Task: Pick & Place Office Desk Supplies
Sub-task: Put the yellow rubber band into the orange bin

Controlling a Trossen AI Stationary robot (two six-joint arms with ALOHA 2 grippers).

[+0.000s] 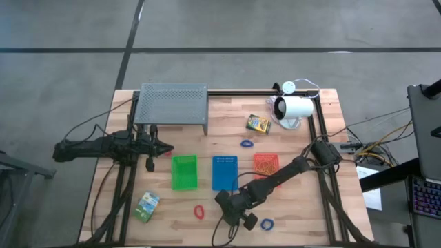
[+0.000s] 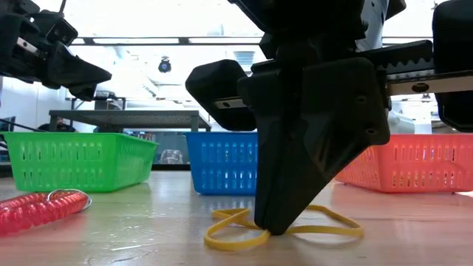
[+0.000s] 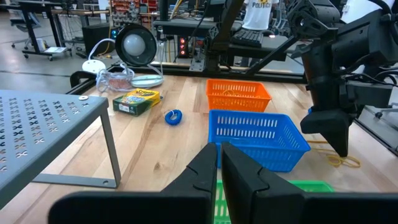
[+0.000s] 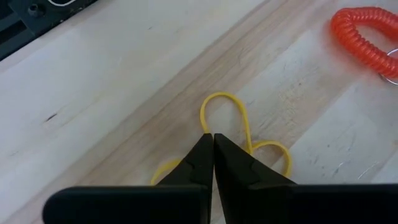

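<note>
Only the wrist and low views show the right gripper (image 4: 213,140) pinched shut on a yellow rubber band (image 2: 244,229) lying on the table (image 1: 303,207) before three baskets: green (image 1: 184,171), blue (image 1: 224,172), and orange (image 1: 266,164), which seemingly holds bands. The left gripper (image 3: 220,152), closed and empty, hovers beside the grey rack (image 1: 172,103). Overhead show two crayon boxes (image 1: 258,123) (image 1: 146,206), two red coils (image 1: 199,211), and two blue loops (image 1: 247,143) (image 1: 267,224).

Some letters can be read on a shirt in the left wrist view.
</note>
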